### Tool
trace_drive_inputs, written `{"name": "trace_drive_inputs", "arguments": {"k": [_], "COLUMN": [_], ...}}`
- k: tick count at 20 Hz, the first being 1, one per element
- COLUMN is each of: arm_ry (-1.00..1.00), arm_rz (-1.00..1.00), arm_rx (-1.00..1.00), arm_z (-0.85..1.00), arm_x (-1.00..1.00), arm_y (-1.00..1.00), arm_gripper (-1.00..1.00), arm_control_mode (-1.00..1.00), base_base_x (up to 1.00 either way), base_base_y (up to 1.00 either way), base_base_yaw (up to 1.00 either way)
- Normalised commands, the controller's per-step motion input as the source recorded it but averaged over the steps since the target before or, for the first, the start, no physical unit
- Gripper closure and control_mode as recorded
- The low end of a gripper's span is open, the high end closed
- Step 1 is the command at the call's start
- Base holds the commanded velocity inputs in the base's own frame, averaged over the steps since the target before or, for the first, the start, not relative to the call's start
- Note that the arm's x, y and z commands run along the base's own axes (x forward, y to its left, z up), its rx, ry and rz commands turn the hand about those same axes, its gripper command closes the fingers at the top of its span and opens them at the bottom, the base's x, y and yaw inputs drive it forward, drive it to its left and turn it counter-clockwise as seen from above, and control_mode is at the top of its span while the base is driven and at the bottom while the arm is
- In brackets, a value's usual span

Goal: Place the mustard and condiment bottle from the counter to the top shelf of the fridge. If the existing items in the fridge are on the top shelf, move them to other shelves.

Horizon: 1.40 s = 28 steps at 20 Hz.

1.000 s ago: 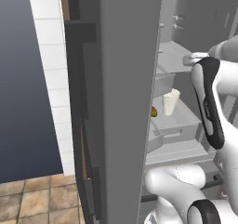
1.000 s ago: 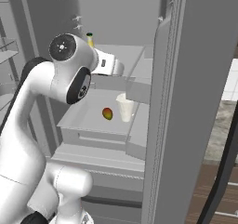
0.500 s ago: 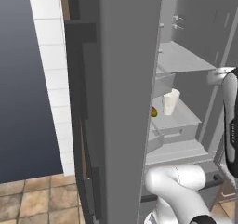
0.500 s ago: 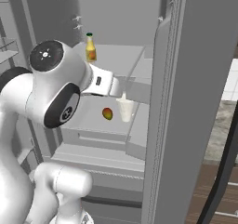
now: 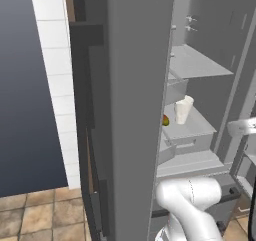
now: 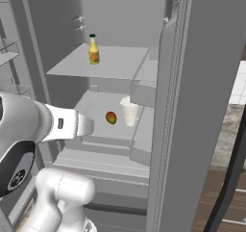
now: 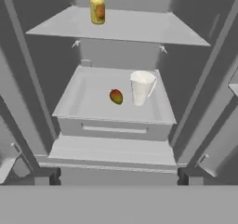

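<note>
on top shelf [image 6: 120,62]: mustard [image 6: 93,49] upright | claw [image 7: 119,175] released, pulled back from fridge [image 6: 192,106]

The arm has withdrawn from the fridge [image 6: 206,106] interior. A second ago, in the right base view, its dark-jointed elbow and forearm stood in front of the top shelf [image 6: 120,65] at centre left of the frame and hid most of the mustard [image 6: 93,49]. Now the arm sits at the lower left of that frame, and the mustard stands fully exposed, upright, on the left part of the top shelf.

In the left base view, the arm previously covered the right side of the frame beside the white cup [image 5: 183,109]. Now it occupies the bottom right, with a short white section at the right edge.
</note>
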Motion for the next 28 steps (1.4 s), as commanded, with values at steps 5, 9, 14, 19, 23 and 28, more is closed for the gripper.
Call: {"name": "trace_drive_inputs", "arguments": {"k": [5, 9, 14, 19, 23, 28], "arm_ry": [0.0, 0.0, 0.0, 0.0, 0.0, 0.0], "arm_rz": [0.04, 0.0, 0.0, 0.0, 0.0, 0.0], "arm_rx": [0.0, 0.0, 0.0, 0.0, 0.0, 0.0], "arm_z": [-0.03, 0.0, 0.0, 0.0, 0.0, 0.0], "arm_x": [-0.2, 0.0, 0.0, 0.0, 0.0, 0.0], "arm_y": [0.02, 0.0, 0.0, 0.0, 0.0, 0.0], "arm_gripper": [-1.0, -1.0, -1.0, -1.0, -1.0, -1.0], "arm_control_mode": [1.0, 1.0, 1.0, 1.0, 1.0, 1.0], "base_base_x": [-0.8, -1.0, -1.0, -0.21, 0.77, 1.0], "base_base_y": [-0.15, -0.97, -1.0, -1.0, -1.0, -0.54], "base_base_yaw": [0.1, -0.02, -0.16, -0.25, -0.08, 0.11]}}
